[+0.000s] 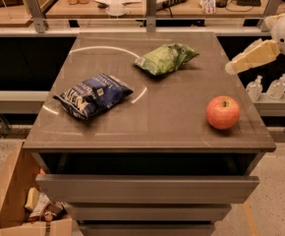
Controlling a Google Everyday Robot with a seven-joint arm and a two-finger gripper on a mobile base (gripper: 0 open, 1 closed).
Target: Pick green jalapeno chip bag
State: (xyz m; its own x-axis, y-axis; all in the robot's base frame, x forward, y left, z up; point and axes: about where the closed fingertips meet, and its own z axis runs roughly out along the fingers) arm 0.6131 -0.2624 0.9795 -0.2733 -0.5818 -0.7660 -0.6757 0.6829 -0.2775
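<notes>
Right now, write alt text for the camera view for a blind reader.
A green jalapeno chip bag lies untouched at the back of a grey cabinet top, with the gripper hovering to its right by the edge. A dark blue chip bag lies left, a red apple front right.

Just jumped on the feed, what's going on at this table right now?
The robot's gripper hangs in the air by the table's edge on the view's right side, touching none of the items. The green jalapeno chip bag lies untouched toward the back of the tabletop, apart from the gripper. A dark blue chip bag lies on the view's left side, and a red apple sits near the edge below the gripper. The pick has not yet been made.
</notes>
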